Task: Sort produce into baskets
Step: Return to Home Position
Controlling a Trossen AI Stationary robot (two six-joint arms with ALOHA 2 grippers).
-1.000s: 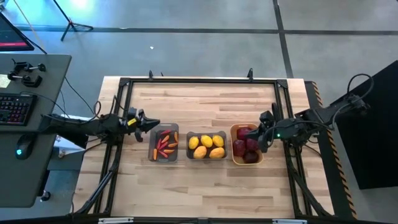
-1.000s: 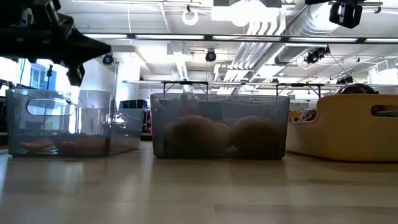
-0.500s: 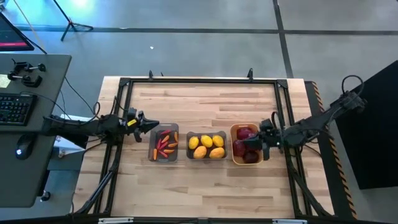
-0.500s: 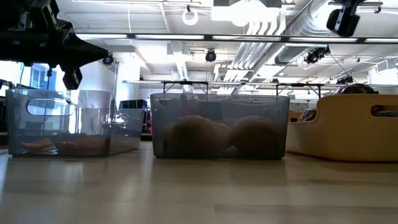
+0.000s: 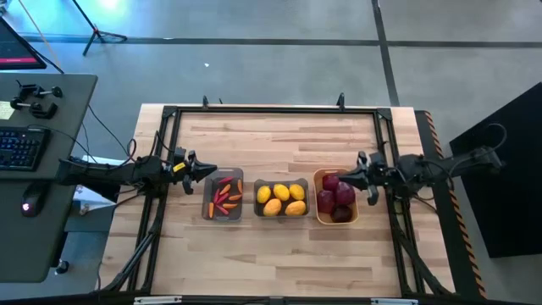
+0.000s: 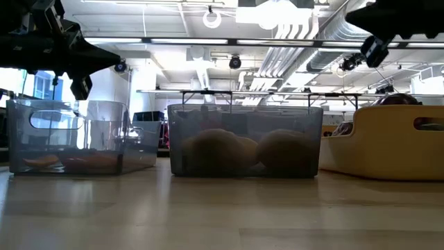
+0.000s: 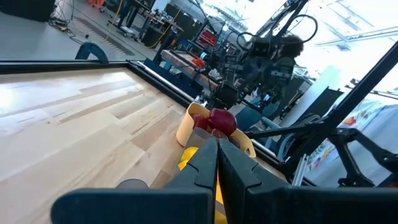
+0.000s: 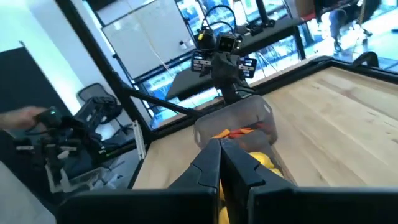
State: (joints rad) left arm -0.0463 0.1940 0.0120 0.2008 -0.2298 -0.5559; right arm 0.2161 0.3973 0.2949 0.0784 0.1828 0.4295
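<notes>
Three baskets stand in a row at mid-table. The left grey basket (image 5: 223, 196) holds thin red-orange peppers (image 8: 234, 132). The middle grey basket (image 5: 281, 197) holds yellow lemons (image 5: 280, 198). The orange basket (image 5: 320, 208) holds dark red apples (image 7: 218, 121). My left gripper (image 5: 212, 170) is shut and level, just above the far left corner of the pepper basket, with nothing in it. My right gripper (image 5: 345, 179) is shut and level above the orange basket's right side, also with nothing in it.
A black frame (image 5: 271, 108) runs around the wooden table top (image 5: 279, 140). Bare wood lies on the far and near sides of the basket row. A desk with a keyboard (image 5: 21, 148) stands off the table's left edge.
My right arm has flattened out. Its gripper has sunk and tipped from slanting down over the apples to level, and it stays shut. The baskets and produce have not moved.
</notes>
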